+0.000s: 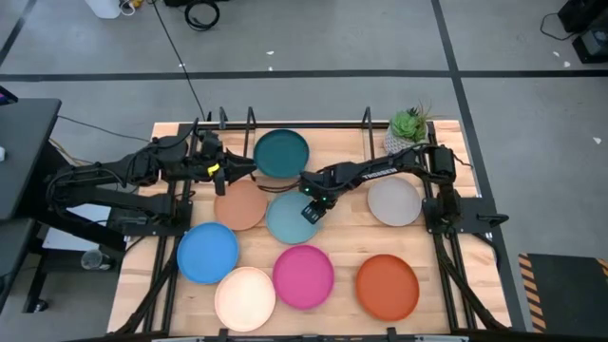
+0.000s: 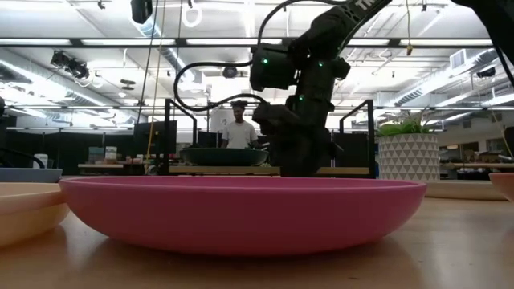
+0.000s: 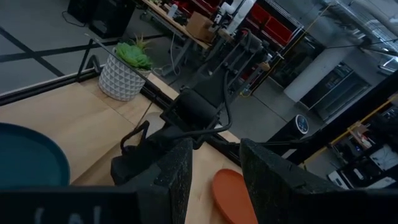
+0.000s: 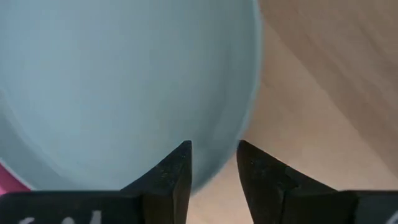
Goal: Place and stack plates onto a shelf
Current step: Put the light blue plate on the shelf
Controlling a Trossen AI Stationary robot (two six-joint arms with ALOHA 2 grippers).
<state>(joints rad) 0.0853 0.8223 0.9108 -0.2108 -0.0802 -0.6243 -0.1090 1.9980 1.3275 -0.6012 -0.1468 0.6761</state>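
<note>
The dark teal plate [image 1: 281, 154] lies flat on the shelf [image 1: 334, 138] at the far edge, between its black wire loops [image 1: 367, 119]. My left gripper [image 1: 239, 171] is open just left of that plate, which also shows in the left wrist view [image 3: 25, 163], apart from the fingers. My right gripper [image 1: 313, 197] is open over the far right rim of the light blue plate [image 1: 288, 218], which lies on the table. The tan [image 1: 240, 205], grey [image 1: 394, 201], bright blue [image 1: 207, 252], cream [image 1: 245, 297], magenta [image 1: 304, 275] and orange [image 1: 388, 286] plates lie flat on the table. My right gripper [image 4: 214, 167] points down from above, one finger [image 4: 171, 174] inside and one outside the light blue plate's rim [image 4: 244, 121]. The plate lies flat on the table. I cannot tell whether the fingers touch the rim.
A potted plant [image 1: 408, 128] in a white pot stands at the shelf's right end. The tan plate's rim sits close against the light blue plate. In the low view the magenta plate [image 2: 241, 210] fills the foreground, and a person [image 2: 239, 128] stands far behind the table.
</note>
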